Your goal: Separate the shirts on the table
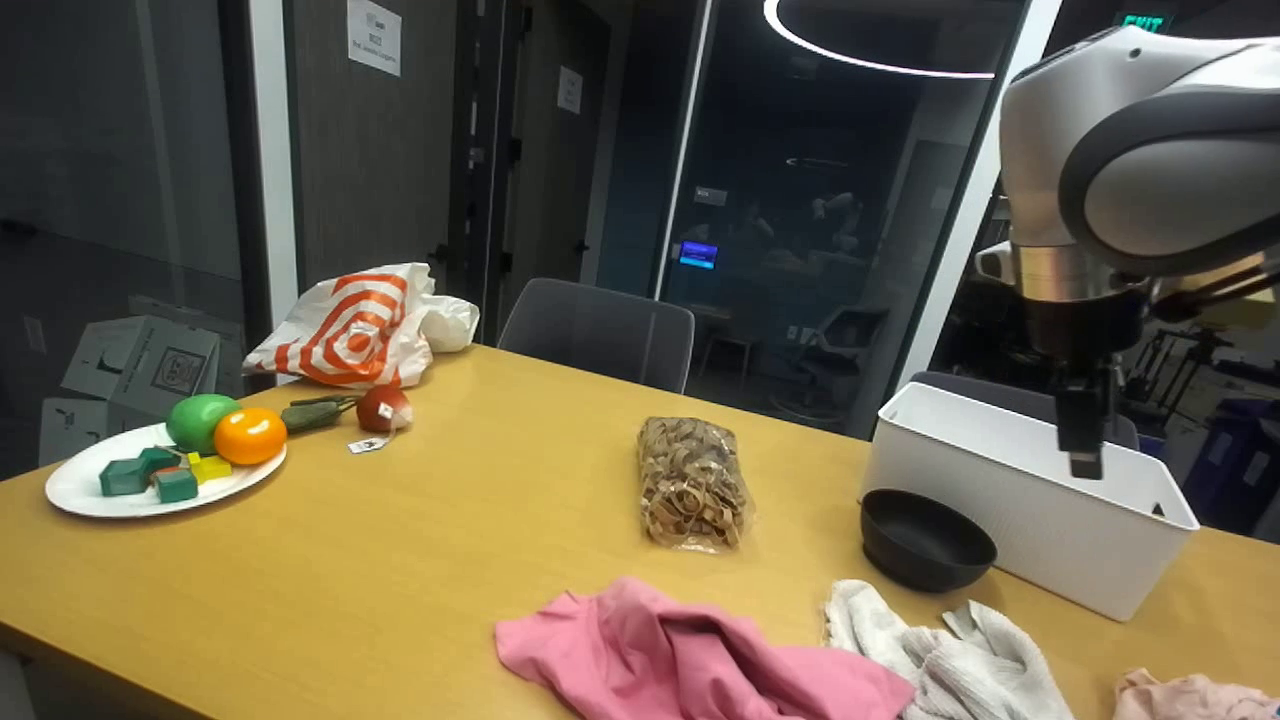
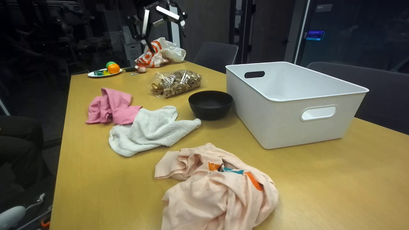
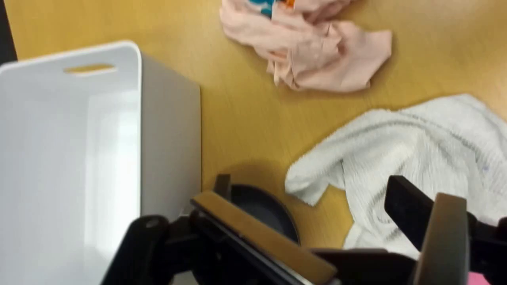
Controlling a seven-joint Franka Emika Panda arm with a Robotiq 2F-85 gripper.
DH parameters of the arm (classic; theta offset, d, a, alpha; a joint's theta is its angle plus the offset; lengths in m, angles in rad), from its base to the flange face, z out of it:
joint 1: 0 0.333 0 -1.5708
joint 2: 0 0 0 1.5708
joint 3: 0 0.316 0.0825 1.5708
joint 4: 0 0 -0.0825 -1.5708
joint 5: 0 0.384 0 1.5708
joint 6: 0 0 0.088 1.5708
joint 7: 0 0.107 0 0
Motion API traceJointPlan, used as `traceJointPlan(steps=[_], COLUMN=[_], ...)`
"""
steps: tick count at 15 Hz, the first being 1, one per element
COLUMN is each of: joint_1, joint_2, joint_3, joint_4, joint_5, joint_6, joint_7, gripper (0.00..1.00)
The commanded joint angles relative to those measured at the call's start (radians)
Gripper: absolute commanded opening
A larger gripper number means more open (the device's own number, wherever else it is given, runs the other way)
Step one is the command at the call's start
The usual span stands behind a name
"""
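A pink shirt lies crumpled on the table, and its edge meets a white textured cloth. A peach shirt with an orange and teal print lies crumpled apart from them; it also shows in the wrist view. Only a sliver of pink shows at the wrist view's bottom right corner. My gripper is open and empty, high above the table. In the wrist view its fingers overlap the black bowl and the white cloth.
A white bin stands beside a black bowl. A bag of brown bands lies behind the cloths. A plate with toy food and a plastic bag are farther off.
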Motion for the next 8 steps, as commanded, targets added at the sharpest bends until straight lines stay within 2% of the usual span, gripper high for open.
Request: traceJointPlan(steps=[1,3,8], joint_1=[-0.021,-0.030,-0.041], joint_2=[-0.031,-0.054,-0.115], joint_3=[-0.014,-0.039,-0.110], joint_4=[0.076,0.108,0.134], joint_5=[-0.020,0.026,0.176], joint_6=[-0.241,-0.297,-0.245], joint_7=[0.005,-0.046,-0.130], gripper=[1.00,1.00,1.00])
